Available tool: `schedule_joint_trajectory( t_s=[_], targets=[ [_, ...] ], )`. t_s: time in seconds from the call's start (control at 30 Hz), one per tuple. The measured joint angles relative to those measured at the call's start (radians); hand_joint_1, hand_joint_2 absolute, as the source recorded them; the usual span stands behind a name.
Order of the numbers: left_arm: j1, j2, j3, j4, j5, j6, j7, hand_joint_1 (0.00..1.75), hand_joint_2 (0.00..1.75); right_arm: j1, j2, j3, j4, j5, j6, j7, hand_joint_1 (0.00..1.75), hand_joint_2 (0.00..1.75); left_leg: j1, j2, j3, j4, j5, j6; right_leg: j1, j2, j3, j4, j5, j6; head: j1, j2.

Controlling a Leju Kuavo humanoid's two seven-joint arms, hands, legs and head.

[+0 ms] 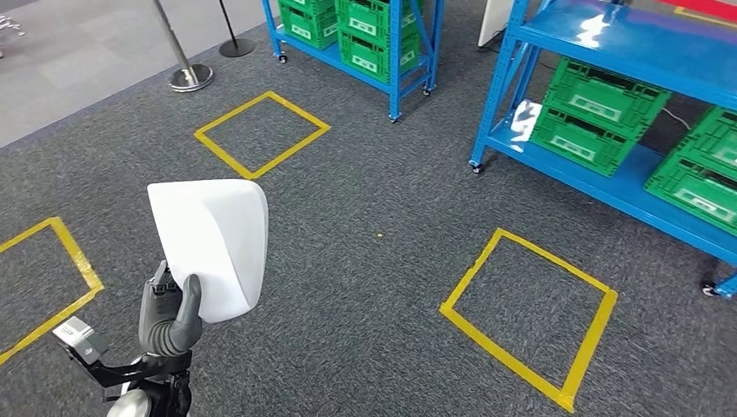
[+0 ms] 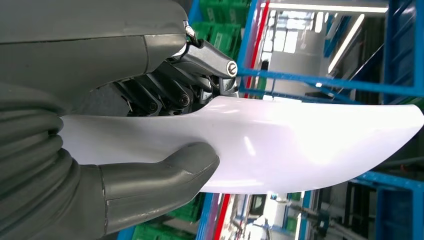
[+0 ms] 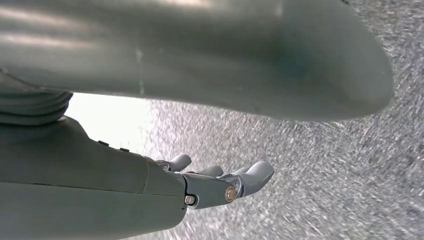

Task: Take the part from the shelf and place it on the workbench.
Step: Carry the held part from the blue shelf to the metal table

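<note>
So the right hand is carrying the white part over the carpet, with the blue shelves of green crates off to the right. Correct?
Not quite: it is the left hand that holds the white part, as the head view shows, with the thumb pressed on its face. The right hand holds nothing. The blue shelves with green crates are to the right, over the carpet.

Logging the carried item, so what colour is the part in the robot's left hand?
White and glossy; the part shows best in the head view, gripped by the left hand.
</note>
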Motion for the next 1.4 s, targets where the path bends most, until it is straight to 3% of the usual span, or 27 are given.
schedule_joint_trajectory(
  t_s=[0.03,0.07,0.1,0.17,0.23,0.27,0.33,0.4,0.47,0.53,0.57,0.63,0.7,0.77,0.83,0.9,0.97,1.03,1.07,1.1,1.2,1.27,1.33,1.37,1.4],
  targets=[
    [0.001,0.000,0.002,-0.006,0.000,-0.001,0.002,1.75,1.75,0.000,0.000,0.000,0.000,0.000,-0.002,-0.002,0.00,0.00,0.001,0.006,-0.014,0.035,-0.008,-0.001,0.001,-0.016,-0.001,0.000,-0.001,0.000,0.000,0.000],
    [0.002,0.000,0.004,-0.013,0.001,-0.003,0.006,1.75,1.75,-0.001,0.001,0.000,0.000,-0.003,-0.003,-0.004,0.00,0.00,0.001,0.010,-0.008,0.031,0.003,-0.001,0.002,-0.031,-0.001,0.001,-0.001,0.000,0.000,0.000],
    [0.002,0.000,0.005,-0.020,0.001,-0.007,0.013,1.75,1.75,-0.003,0.002,0.000,0.000,-0.007,-0.004,-0.007,0.00,0.00,0.001,0.015,0.018,-0.012,0.028,0.002,0.002,-0.045,0.000,0.001,-0.001,0.001,0.000,0.000],
    [0.000,0.000,0.005,-0.038,-0.005,-0.018,0.031,1.75,1.75,-0.006,0.008,0.000,0.000,-0.015,-0.007,-0.011,0.00,0.00,-0.005,0.055,0.099,-0.154,0.083,0.013,0.006,-0.069,0.004,0.001,-0.004,0.005,0.000,0.000],
    [-0.002,-0.001,0.004,-0.058,-0.014,-0.029,0.049,1.75,1.75,-0.009,0.014,0.000,0.000,-0.018,-0.011,-0.008,0.00,0.00,-0.015,0.088,0.145,-0.239,0.101,0.028,0.010,-0.089,0.008,0.001,-0.007,0.012,0.001,0.000],
    [-0.002,-0.001,0.004,-0.065,-0.017,-0.032,0.055,1.75,1.75,-0.010,0.017,0.000,0.000,-0.018,-0.012,-0.006,0.00,0.00,-0.018,0.086,0.144,-0.246,0.099,0.034,0.012,-0.099,0.010,0.000,-0.008,0.017,0.001,0.000],
    [-0.001,-0.001,0.004,-0.078,-0.020,-0.034,0.060,1.75,1.75,-0.012,0.022,0.000,0.000,-0.018,-0.012,-0.004,0.00,0.00,-0.015,0.060,0.143,-0.253,0.106,0.043,0.010,-0.110,0.018,-0.001,-0.012,0.027,0.001,0.000],
    [-0.001,-0.002,0.004,-0.089,-0.023,-0.037,0.065,1.75,1.75,-0.012,0.026,-0.001,0.000,-0.019,-0.013,-0.001,0.00,0.00,-0.007,0.035,0.149,-0.263,0.115,0.055,0.007,-0.063,0.006,0.040,-0.044,0.038,0.004,0.000],
    [0.000,-0.002,0.004,-0.096,-0.029,-0.044,0.074,1.75,1.75,-0.009,0.028,-0.003,0.000,-0.026,-0.013,0.004,0.00,0.00,-0.004,0.011,0.148,-0.265,0.121,0.064,0.003,0.002,-0.048,0.158,-0.108,0.043,0.007,0.000],
    [0.010,-0.001,0.002,-0.102,-0.040,-0.048,0.085,1.75,1.75,-0.004,0.030,-0.008,0.000,-0.034,-0.010,0.005,0.00,0.00,-0.004,-0.017,0.142,-0.261,0.123,0.066,0.002,0.022,-0.105,0.268,-0.144,0.046,0.008,0.000],
    [0.018,0.000,0.000,-0.107,-0.047,-0.049,0.088,1.75,1.75,-0.001,0.031,-0.010,0.000,-0.036,-0.008,0.004,0.00,0.00,-0.004,-0.033,0.140,-0.258,0.123,0.065,0.000,0.024,-0.111,0.275,-0.132,0.047,0.008,0.000],
    [0.030,0.002,-0.001,-0.119,-0.054,-0.049,0.090,1.75,1.75,0.002,0.032,-0.013,0.000,-0.038,-0.005,0.002,0.00,0.00,-0.001,-0.063,0.137,-0.246,0.120,0.060,-0.006,0.040,-0.069,0.173,-0.061,0.050,0.008,0.000],
    [0.035,0.004,-0.001,-0.130,-0.057,-0.047,0.091,1.75,1.75,0.003,0.034,-0.015,0.000,-0.039,-0.004,0.002,0.00,0.00,0.001,-0.090,0.127,-0.232,0.115,0.047,-0.013,0.082,-0.019,0.060,-0.019,0.051,0.009,0.000],
    [0.038,0.006,-0.003,-0.144,-0.065,-0.036,0.090,1.75,1.75,0.002,0.038,-0.018,0.001,-0.038,-0.003,0.004,0.00,0.00,0.002,-0.112,0.115,-0.225,0.116,0.031,-0.010,0.101,-0.009,0.030,-0.019,0.044,0.010,0.000],
    [0.048,0.012,-0.006,-0.163,-0.075,-0.012,0.089,1.75,1.75,0.000,0.040,-0.021,0.001,-0.039,-0.002,0.009,0.00,0.00,0.005,-0.129,0.105,-0.226,0.121,0.017,-0.007,0.076,-0.009,0.025,-0.013,0.028,0.010,0.000],
    [0.062,0.020,-0.007,-0.186,-0.079,0.010,0.088,1.75,1.75,-0.001,0.042,-0.024,0.001,-0.041,0.000,0.009,0.00,0.00,0.003,-0.091,0.088,-0.198,0.101,0.009,-0.008,0.050,-0.005,0.018,-0.007,0.012,0.007,0.000],
    [0.070,0.025,-0.008,-0.203,-0.078,0.022,0.090,1.75,1.75,0.001,0.042,-0.025,0.000,-0.030,0.005,0.008,0.00,0.00,0.001,-0.026,0.044,-0.099,0.042,0.005,-0.006,0.023,-0.004,0.014,-0.004,0.004,0.001,0.000],
    [0.075,0.026,-0.011,-0.207,-0.075,0.028,0.098,1.75,1.75,0.005,0.042,-0.024,0.000,-0.013,0.008,0.004,0.00,0.00,0.003,0.001,-0.008,0.017,-0.009,0.000,-0.003,-0.008,-0.005,0.014,-0.005,0.001,-0.001,0.000],
    [0.078,0.026,-0.013,-0.204,-0.071,0.031,0.102,1.75,1.75,0.006,0.041,-0.024,0.000,-0.010,0.008,-0.002,0.00,0.00,0.004,0.005,-0.017,0.040,-0.012,-0.002,-0.002,-0.023,-0.005,0.014,-0.006,0.001,-0.001,0.000],
    [0.080,0.028,-0.016,-0.198,-0.063,0.032,0.104,1.75,1.75,0.006,0.041,-0.024,0.000,-0.013,0.008,-0.013,0.00,0.00,0.005,0.009,-0.009,0.030,0.001,-0.002,-0.002,-0.038,-0.005,0.014,-0.006,0.001,-0.001,0.000],
    [0.061,0.044,-0.029,-0.157,-0.020,0.014,0.089,1.75,1.75,0.003,0.044,-0.027,0.001,-0.024,0.011,-0.045,0.00,0.00,0.003,0.049,0.093,-0.149,0.082,0.004,0.000,-0.076,0.000,0.014,-0.011,0.007,-0.001,0.000],
    [0.026,0.052,-0.043,-0.122,-0.001,0.001,0.073,1.75,1.75,0.001,0.047,-0.027,0.000,-0.015,0.014,-0.047,0.00,0.00,-0.002,0.072,0.132,-0.221,0.104,0.016,0.003,-0.094,0.005,0.014,-0.014,0.019,-0.001,0.000],
    [-0.006,0.056,-0.054,-0.093,0.006,0.001,0.063,1.75,1.75,-0.004,0.052,-0.027,0.000,-0.013,0.015,-0.045,0.00,0.00,-0.007,0.060,0.129,-0.234,0.108,0.027,0.003,-0.113,0.012,0.010,-0.014,0.032,-0.001,0.000],
    [-0.015,0.057,-0.057,-0.085,0.007,0.004,0.061,1.75,1.75,-0.007,0.054,-0.028,0.000,-0.017,0.014,-0.045,0.00,0.00,-0.006,0.049,0.130,-0.238,0.111,0.033,0.001,-0.108,0.015,0.010,-0.016,0.039,0.000,0.000],
    [-0.021,0.058,-0.057,-0.079,0.009,0.007,0.060,1.75,1.75,-0.008,0.056,-0.028,0.000,-0.022,0.013,-0.043,0.00,0.00,-0.004,0.039,0.131,-0.243,0.114,0.038,-0.001,-0.087,0.013,0.020,-0.025,0.045,0.000,0.000]
  ],
)
